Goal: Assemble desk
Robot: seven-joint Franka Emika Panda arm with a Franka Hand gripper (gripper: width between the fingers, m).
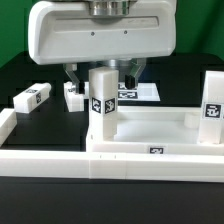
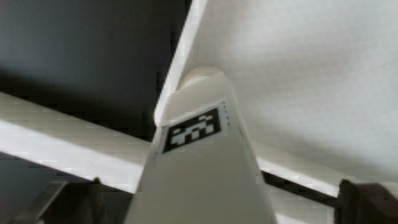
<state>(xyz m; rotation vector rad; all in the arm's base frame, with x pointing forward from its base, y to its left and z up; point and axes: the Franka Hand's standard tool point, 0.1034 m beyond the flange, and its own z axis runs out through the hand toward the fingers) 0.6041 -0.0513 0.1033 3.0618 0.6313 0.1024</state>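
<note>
The desk's white rimmed tabletop [image 1: 150, 132] lies flat against the low front wall. One white square-section leg [image 1: 101, 105] stands upright in its corner on the exterior view's left, tag facing the camera. A second leg [image 1: 213, 108] stands in the corner on the exterior view's right. My gripper [image 1: 100, 78] hangs over the first leg, open, with a finger on each side of the leg's top. In the wrist view the tagged leg [image 2: 205, 150] rises between the dark fingers [image 2: 68, 200], with a gap on both sides. My gripper [image 2: 210, 205] holds nothing.
Two loose white legs [image 1: 32, 98] [image 1: 72, 95] lie on the black table behind the tabletop, at the exterior view's left. The marker board [image 1: 143, 93] lies flat farther back. A long low white barrier wall [image 1: 50, 158] runs along the front.
</note>
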